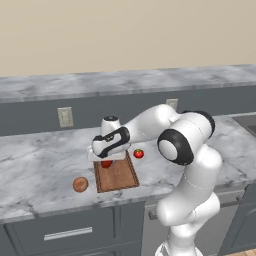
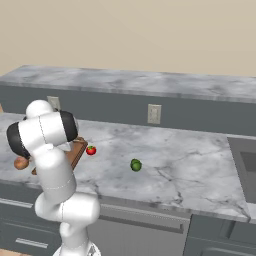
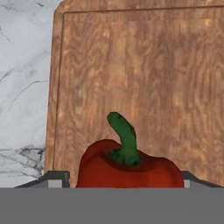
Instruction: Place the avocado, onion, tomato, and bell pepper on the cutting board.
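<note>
Hanging over the board (image 1: 116,175), the gripper (image 1: 106,159) seems to hold the pepper (image 3: 130,168) between its fingers. The tomato (image 1: 138,153), onion (image 1: 80,184) and avocado (image 2: 135,165) sit on the tabletop (image 1: 40,165).

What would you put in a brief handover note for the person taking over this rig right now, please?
Gripper: over the cutting board, fingers on either side of the bell pepper; whether it grips or has let go is unclear.
Bell pepper: at the board, under the hand.
Tomato: on the counter beside the board.
Onion: on the counter, off the board's other side.
Avocado: on the counter, farther out past the tomato.
Done: none confirmed.
Left: tomato, onion, avocado.
</note>
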Controlling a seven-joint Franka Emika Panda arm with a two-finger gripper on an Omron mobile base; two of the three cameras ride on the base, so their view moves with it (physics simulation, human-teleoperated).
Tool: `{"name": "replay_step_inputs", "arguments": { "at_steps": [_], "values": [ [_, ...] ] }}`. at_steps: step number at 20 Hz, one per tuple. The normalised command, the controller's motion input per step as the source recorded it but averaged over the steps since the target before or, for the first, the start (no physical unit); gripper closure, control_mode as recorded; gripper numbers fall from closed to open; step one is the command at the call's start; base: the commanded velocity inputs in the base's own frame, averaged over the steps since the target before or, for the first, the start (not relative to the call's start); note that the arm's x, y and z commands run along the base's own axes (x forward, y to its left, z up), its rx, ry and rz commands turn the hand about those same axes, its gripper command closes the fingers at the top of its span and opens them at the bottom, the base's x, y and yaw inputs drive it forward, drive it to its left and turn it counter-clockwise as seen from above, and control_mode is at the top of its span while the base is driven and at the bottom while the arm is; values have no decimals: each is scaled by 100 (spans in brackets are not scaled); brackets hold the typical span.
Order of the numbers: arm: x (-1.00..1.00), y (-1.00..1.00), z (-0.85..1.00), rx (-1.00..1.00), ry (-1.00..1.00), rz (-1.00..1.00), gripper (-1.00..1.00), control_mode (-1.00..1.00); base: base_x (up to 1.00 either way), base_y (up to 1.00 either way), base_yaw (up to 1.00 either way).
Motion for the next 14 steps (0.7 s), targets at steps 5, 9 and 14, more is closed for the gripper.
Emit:
{"name": "replay_step_inputs", "arguments": {
  "at_steps": [5,9,14],
  "values": [
    [0,0,0,0,0,0,-100,-100,0,0,0],
    [0,0,0,0,-1,0,-100,-100,0,0,0],
    [-14,-1,22,0,-10,0,-100,-100,0,0,0]
  ]
}}
